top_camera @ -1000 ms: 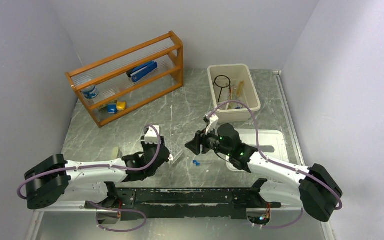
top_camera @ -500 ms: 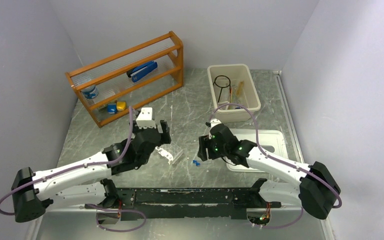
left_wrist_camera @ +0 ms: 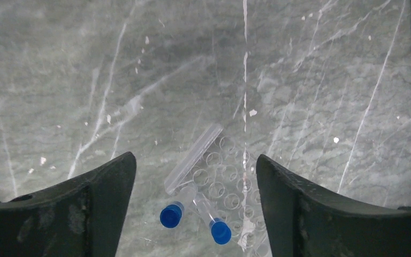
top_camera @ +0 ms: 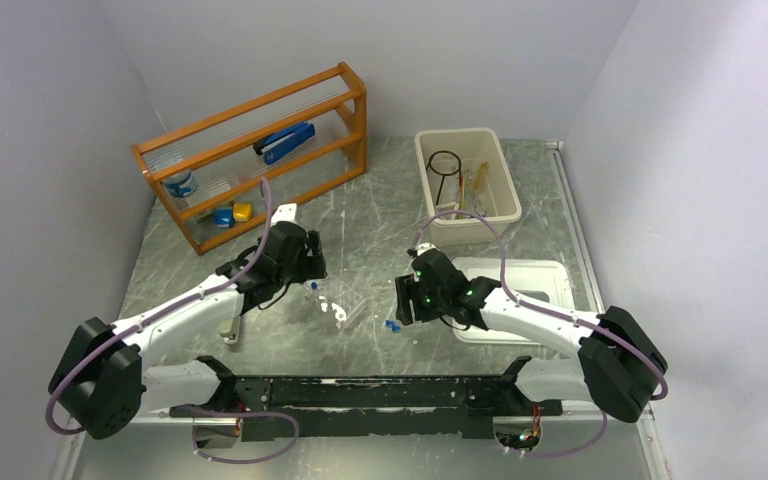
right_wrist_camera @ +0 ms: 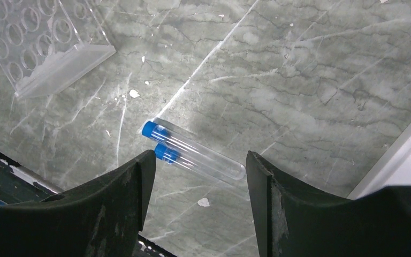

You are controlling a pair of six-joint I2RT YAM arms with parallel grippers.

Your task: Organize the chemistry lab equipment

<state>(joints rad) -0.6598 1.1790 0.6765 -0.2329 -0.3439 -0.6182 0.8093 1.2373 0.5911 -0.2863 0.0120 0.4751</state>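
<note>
The clear plastic tube rack [top_camera: 338, 306] lies on the marble table between the arms. In the left wrist view the rack [left_wrist_camera: 234, 188] holds two clear blue-capped tubes [left_wrist_camera: 171, 215] that lean toward the camera. My left gripper [top_camera: 310, 268] is open and empty above the rack, with the tubes between its fingers [left_wrist_camera: 107, 187]. Two more blue-capped tubes [top_camera: 392, 325] lie side by side on the table [right_wrist_camera: 192, 152]. My right gripper [top_camera: 402, 300] is open and empty just above them [right_wrist_camera: 199, 160]. The rack's corner shows at the upper left of the right wrist view [right_wrist_camera: 43, 48].
A beige bin [top_camera: 500, 180] at the back right holds the black wire ring stand [top_camera: 445, 163] and thin rods [top_camera: 476, 180]. A white tray [top_camera: 545, 280] lies under the right arm. A wooden shelf [top_camera: 350, 120] at the back left holds the blue stapler [top_camera: 285, 142].
My left arm has reached slightly forward, so its gripper now hangs over the rack. My right gripper has dropped lower and come nearer the two loose tubes.
</note>
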